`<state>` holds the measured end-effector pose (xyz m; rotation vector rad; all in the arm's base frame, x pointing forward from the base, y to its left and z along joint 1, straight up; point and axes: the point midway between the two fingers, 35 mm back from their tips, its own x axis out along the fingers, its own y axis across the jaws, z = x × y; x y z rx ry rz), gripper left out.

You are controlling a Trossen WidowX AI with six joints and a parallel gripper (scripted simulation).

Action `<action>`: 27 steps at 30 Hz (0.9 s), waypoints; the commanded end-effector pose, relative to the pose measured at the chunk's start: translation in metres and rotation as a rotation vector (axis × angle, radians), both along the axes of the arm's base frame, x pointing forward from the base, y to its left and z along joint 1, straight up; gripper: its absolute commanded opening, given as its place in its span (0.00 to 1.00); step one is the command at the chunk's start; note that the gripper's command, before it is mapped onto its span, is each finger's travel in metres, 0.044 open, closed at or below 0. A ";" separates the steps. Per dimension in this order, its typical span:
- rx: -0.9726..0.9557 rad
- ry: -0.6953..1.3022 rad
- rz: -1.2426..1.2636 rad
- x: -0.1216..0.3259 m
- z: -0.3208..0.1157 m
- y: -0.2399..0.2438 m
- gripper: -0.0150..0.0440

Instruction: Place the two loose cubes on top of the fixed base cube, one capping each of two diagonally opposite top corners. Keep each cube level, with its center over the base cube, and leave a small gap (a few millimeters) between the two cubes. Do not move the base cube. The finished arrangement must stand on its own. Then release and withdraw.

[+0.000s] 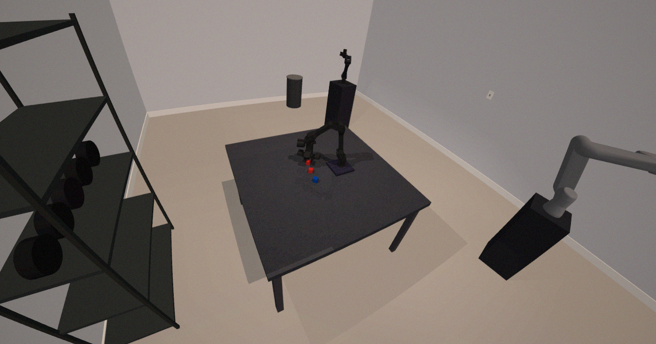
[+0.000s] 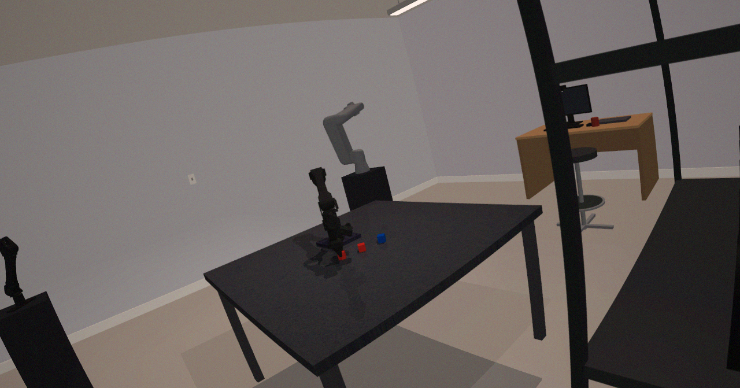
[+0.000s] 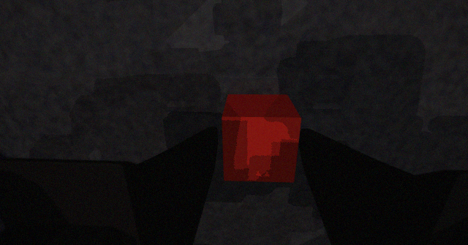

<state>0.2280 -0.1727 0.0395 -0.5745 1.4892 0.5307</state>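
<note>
A red cube (image 1: 308, 162) (image 3: 261, 150) stands on the dark table at the end of a spaced row. A second red cube (image 1: 310, 170) (image 2: 361, 247) stands in the middle of the row. A blue cube (image 1: 315, 180) (image 2: 381, 238) stands at the other end. Nothing rests on the middle or blue cube. My gripper (image 1: 309, 158) (image 2: 340, 251) (image 3: 258, 136) is low over the end red cube, with a finger on each side. In the wrist view a thin gap shows at the left finger; the right finger is at the cube's side. The cubes' far sides are hidden.
The table (image 1: 339, 218) (image 2: 414, 277) bears the arm's base plate (image 1: 340, 168) (image 2: 354, 239), beside the row of cubes. A shelf rack (image 1: 45, 135) stands off to the side. A grey arm (image 1: 573, 167) (image 2: 339, 140) stands on its own pedestal away from the table.
</note>
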 end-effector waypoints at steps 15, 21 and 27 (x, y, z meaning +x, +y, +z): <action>0.002 -0.003 0.005 0.004 0.028 -0.002 0.43; 0.002 -0.003 0.005 0.004 0.047 -0.002 0.43; 0.002 -0.003 0.005 0.004 0.066 -0.002 0.43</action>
